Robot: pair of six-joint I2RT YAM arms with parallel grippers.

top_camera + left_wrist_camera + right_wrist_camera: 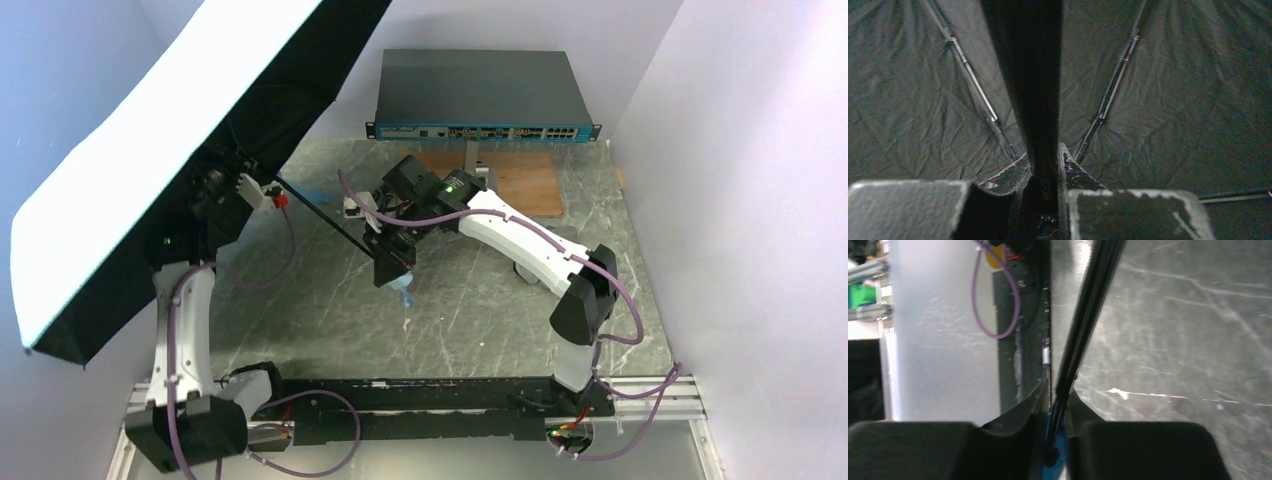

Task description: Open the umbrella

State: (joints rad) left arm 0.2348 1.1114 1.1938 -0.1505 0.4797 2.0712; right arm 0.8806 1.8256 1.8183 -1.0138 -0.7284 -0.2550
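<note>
The umbrella [150, 160] stands spread open at the left, its sky-blue canopy facing up-left and its black underside facing the table. Its thin black shaft [325, 215] runs down-right to the pale-blue handle [400, 285]. My left gripper [225, 185] is shut on the shaft close to the canopy; in the left wrist view the fingers [1075, 172] clamp the shaft [1035, 100] with ribs [973, 82] fanning out behind. My right gripper [392, 262] is shut on the handle end; the right wrist view shows the shaft [1083, 325] and the blue handle [1058, 445] between the fingers [1023, 407].
A black network switch [485, 95] sits at the back. A brown board [520, 180] lies in front of it. White walls close in on the left and right. The grey marbled tabletop [480, 320] lies below the grippers.
</note>
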